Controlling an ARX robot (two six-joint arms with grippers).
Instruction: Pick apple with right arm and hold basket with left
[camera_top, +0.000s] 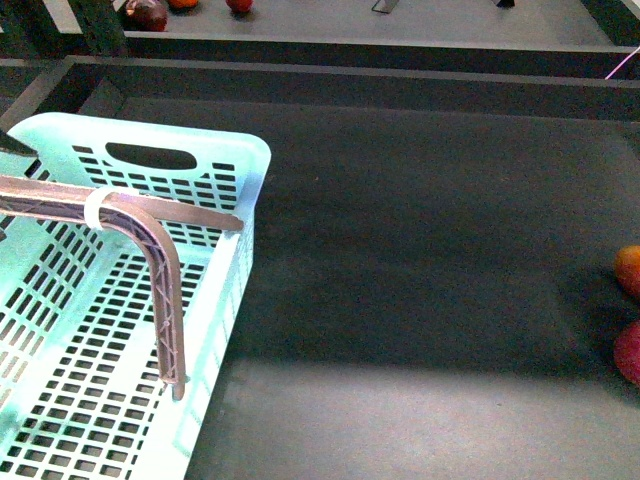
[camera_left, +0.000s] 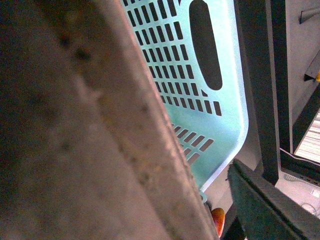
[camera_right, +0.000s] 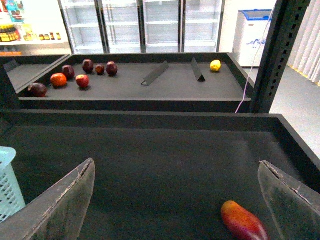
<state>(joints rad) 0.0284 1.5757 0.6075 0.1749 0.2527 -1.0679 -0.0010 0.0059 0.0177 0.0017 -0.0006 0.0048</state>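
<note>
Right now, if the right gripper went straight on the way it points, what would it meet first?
Probably the bare dark shelf floor; the red-orange fruit lies off-line, nearer one jaw of the right gripper.

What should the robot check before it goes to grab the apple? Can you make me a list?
1. The right gripper open and empty: ok, fingers wide apart.
2. Apple found: cannot tell; a red fruit is cut off at the front view's right edge.
3. Fruit nearest the right gripper is round: not ok; the long fruit is red-orange and elongated.
4. The handle of the basket raised: ok.
5. Grip of the left gripper on the handle: cannot tell; its view is blurred.
</note>
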